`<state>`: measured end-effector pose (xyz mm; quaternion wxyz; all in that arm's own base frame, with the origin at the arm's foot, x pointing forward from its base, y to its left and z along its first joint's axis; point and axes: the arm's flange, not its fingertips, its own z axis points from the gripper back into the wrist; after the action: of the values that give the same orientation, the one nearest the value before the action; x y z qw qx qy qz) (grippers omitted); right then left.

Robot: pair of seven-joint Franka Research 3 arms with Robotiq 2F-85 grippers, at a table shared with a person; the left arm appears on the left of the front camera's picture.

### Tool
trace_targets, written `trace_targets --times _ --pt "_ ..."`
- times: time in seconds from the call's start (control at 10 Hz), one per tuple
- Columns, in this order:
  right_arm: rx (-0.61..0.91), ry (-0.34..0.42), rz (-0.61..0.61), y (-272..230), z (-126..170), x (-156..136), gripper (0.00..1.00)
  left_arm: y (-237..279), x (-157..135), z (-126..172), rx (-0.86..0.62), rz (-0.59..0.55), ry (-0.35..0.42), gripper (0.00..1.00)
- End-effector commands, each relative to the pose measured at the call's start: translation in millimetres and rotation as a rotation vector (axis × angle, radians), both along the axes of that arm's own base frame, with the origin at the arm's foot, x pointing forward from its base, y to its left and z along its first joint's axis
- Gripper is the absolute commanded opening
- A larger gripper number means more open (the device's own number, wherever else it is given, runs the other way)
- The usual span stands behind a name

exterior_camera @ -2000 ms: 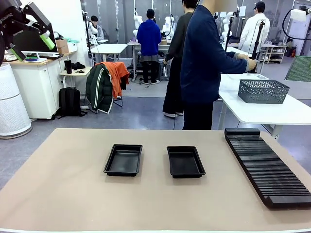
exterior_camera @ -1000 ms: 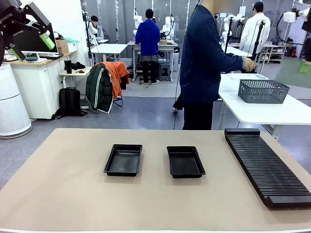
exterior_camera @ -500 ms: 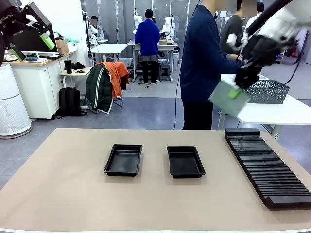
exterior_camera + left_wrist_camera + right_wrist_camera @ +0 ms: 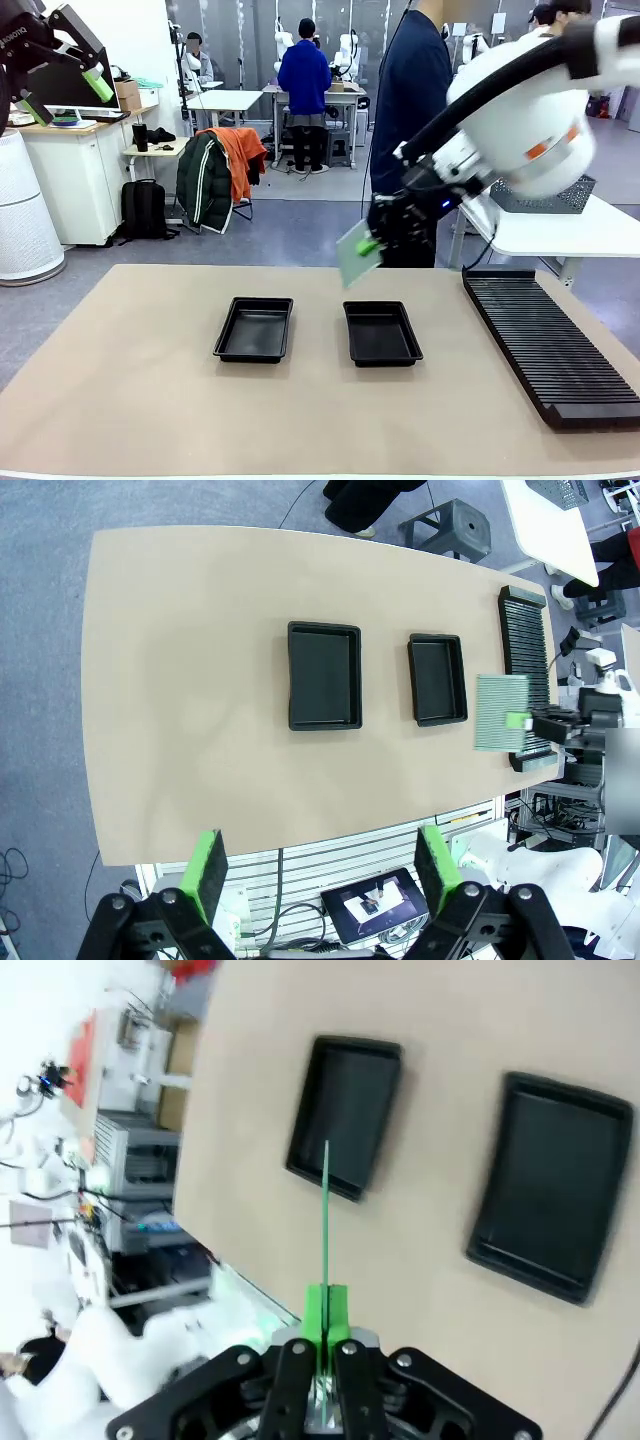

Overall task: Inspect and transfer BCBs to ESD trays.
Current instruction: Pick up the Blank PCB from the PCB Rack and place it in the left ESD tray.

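The thin pale green BCB (image 4: 350,262) is up in the air above the bench (image 4: 130,400), near the ESD tray on the robot's right (image 4: 381,335), though I cannot tell if it is right over it. The right arm (image 4: 520,120) holds the board by one edge, its jaws pinched tight on it, and the board is tilted. The other ESD tray (image 4: 254,330) sits beside the first, a little apart, and both are bare inside. A long black rack (image 4: 550,345) lies at the right end of the bench, and a person in dark blue (image 4: 410,100) stands behind the arm. High up, the left arm's jaws stand wide with nothing in them, green pads (image 4: 207,868) far apart. I think the next job is to lay the board flat in a tray. That could go wrong, since only a small bit of edge is gripped, so the board may swing or slip out. If it comes down tilted, a corner may catch the tray's rim and leave it crooked. The left wrist view looks down and shows the board (image 4: 500,712) flat-on, stripy, and how the trays line up. The right wrist view shows the board (image 4: 326,1210) edge-on, as a thin line standing straight in the grip
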<state>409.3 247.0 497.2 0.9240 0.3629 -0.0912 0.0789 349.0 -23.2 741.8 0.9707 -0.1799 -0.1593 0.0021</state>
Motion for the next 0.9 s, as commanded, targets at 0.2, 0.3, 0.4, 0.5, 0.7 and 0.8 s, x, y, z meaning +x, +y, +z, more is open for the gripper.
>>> trace_targets --times 0.2,0.3,0.4,0.5,0.7,0.8 --pt "0.274 -0.042 -0.059 70 -72 4 0.03 1 -1 -1 0.011 0.000 0.000 1.00" --pt "0.313 -0.030 -0.053 87 -89 10 0.03 1 -1 -1 0.011 0.000 0.000 1.00" --pt "0.335 -0.017 -0.079 98 -102 18 0.03 1 -1 -1 0.011 0.000 0.000 1.00" --pt "0.345 0.023 -0.066 110 -118 26 0.03 1 -1 -1 0.011 0.000 0.000 1.00" --pt "0.327 0.091 -0.071 132 -151 42 0.03 1 -1 -1 0.011 0.000 0.000 1.00" --pt "0.327 0.102 -0.074 140 -164 47 0.03 1 -1 -1 0.011 0.000 0.000 1.00"
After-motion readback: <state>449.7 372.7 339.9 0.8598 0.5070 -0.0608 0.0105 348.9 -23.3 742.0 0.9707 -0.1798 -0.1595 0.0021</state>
